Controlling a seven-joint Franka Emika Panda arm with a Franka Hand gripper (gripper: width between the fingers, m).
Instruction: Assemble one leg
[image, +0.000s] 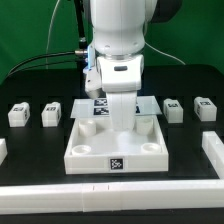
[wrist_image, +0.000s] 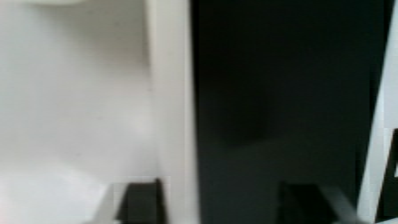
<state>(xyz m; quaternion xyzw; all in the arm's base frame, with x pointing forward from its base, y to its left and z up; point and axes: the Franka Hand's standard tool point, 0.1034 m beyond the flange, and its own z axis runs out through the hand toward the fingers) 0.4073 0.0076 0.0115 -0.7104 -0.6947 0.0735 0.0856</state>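
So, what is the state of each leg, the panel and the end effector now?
Legs on the exterior view's left: loose on table, unmounted.
Legs on the exterior view's right: same.
Panel: flat on table, front sockets empty.
End effector: low over panel; partly open.

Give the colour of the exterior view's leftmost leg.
The leg is white with a black-and-white tag; exterior view.
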